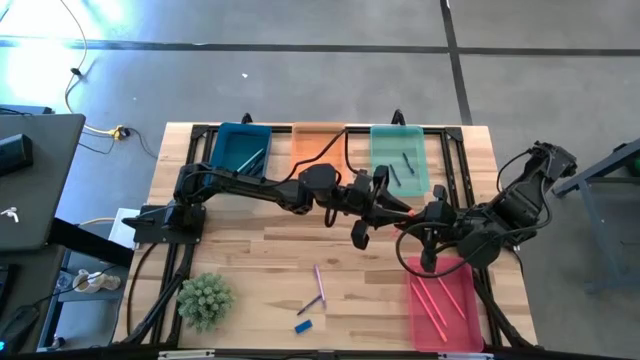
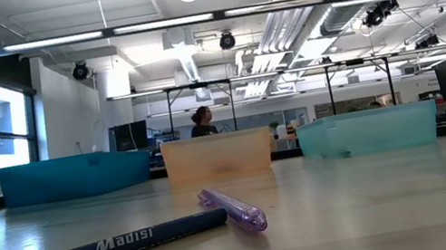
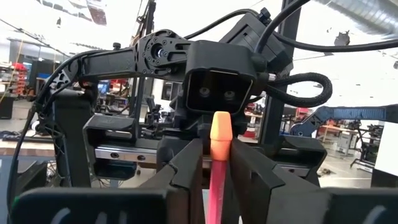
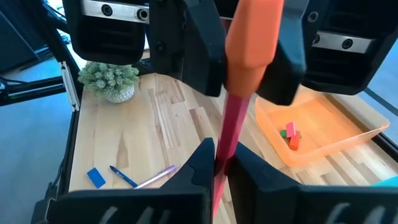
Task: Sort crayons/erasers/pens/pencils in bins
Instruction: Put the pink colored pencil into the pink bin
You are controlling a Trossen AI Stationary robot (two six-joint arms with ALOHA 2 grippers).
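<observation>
Both grippers meet above mid-table, before the teal bin. The right gripper pinches a pink pencil; the left gripper's fingers flank it narrowly. Two pens lie between them and the front-edge blue eraser. Only the right wrist view shows erasers inside the orange bin.

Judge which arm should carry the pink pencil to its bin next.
Right. The right gripper is shut on the pink pencil, and the pink-red bin, already holding similar pencils, lies on its side.
</observation>
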